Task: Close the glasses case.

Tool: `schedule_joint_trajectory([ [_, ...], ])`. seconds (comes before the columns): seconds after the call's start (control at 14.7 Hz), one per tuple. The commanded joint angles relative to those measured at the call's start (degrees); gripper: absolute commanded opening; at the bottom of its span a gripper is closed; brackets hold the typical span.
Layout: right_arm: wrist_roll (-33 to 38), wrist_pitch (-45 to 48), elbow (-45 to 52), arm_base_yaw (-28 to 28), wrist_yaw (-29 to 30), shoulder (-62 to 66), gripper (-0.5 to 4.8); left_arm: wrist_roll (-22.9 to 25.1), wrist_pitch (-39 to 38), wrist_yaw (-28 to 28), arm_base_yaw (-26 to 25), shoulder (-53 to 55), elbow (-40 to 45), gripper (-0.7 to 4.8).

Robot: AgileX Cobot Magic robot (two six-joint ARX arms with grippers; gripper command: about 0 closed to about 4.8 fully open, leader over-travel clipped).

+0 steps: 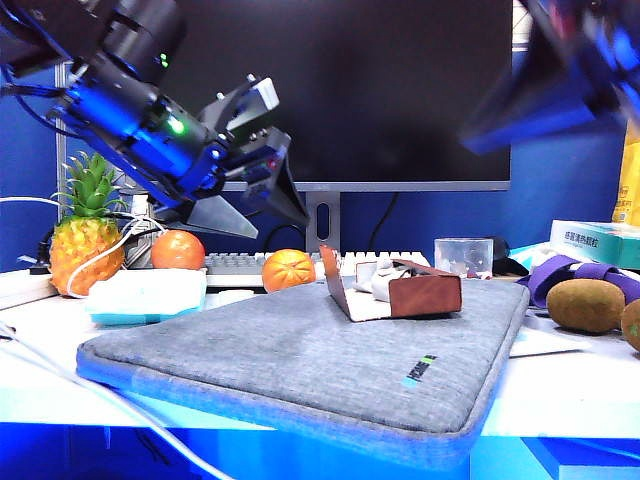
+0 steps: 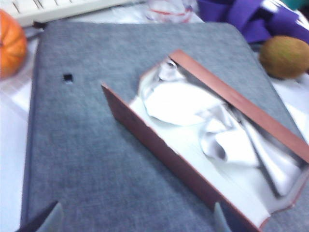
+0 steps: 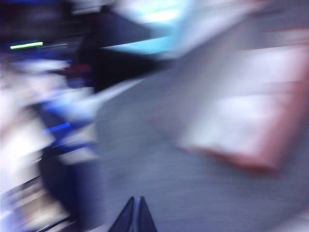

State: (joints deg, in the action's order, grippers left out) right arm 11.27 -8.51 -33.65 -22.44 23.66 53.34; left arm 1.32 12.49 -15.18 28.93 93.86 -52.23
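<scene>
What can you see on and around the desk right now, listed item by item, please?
glasses case: one, reddish-brown with pale lining, lying open on the sleeve
laptop sleeve: one, grey, flat on the desk front
oranges: two, orange, by the keyboard behind the sleeve
pineapple: one, yellow with green top, far left
keyboard: one, white, behind the sleeve
monitor: one, black, at the back
clear cup: one, transparent, behind the case
kiwis: two, brown, right edge
left gripper: one, black, open, raised over the sleeve's left side
right gripper: one, dark, blurred; fingertips appear together, above the sleeve
</scene>
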Motion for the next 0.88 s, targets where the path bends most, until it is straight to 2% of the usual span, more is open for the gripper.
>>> schedule_joint_trajectory([
  [0.07, -4.4, 0.2, -0.3, 0.1, -14.8, -0.1, -0.01, 0.4, 0.1, 1.0, 0.1, 0.7, -0.5, 4.18],
  [0.14, -4.7, 0.0, -0.3, 0.1, -16.3, -0.1, -0.01, 0.7, 0.1, 1.4, 0.1, 0.9, -0.6, 4.18],
  [0.34, -5.5, -0.3, -0.3, 0.1, -16.1, 0.0, -0.01, 0.9, 0.7, 3.0, 0.1, 3.0, -0.7, 4.18],
  [0.54, -5.5, -0.3, -0.3, 0.1, -16.1, 0.0, -0.01, 0.2, 1.9, 0.7, 0.4, 5.6, -0.9, 4.18],
  [0.82, -5.5, -0.2, -0.2, 0.1, -16.1, 0.0, -0.01, -1.0, 7.8, 0.4, 4.7, 6.1, -1.6, 4.17],
  [0.88, -5.5, -0.2, -0.2, 0.1, -16.1, 0.0, -0.01, -1.4, 7.9, 0.0, 7.1, 7.7, -4.3, 4.17],
])
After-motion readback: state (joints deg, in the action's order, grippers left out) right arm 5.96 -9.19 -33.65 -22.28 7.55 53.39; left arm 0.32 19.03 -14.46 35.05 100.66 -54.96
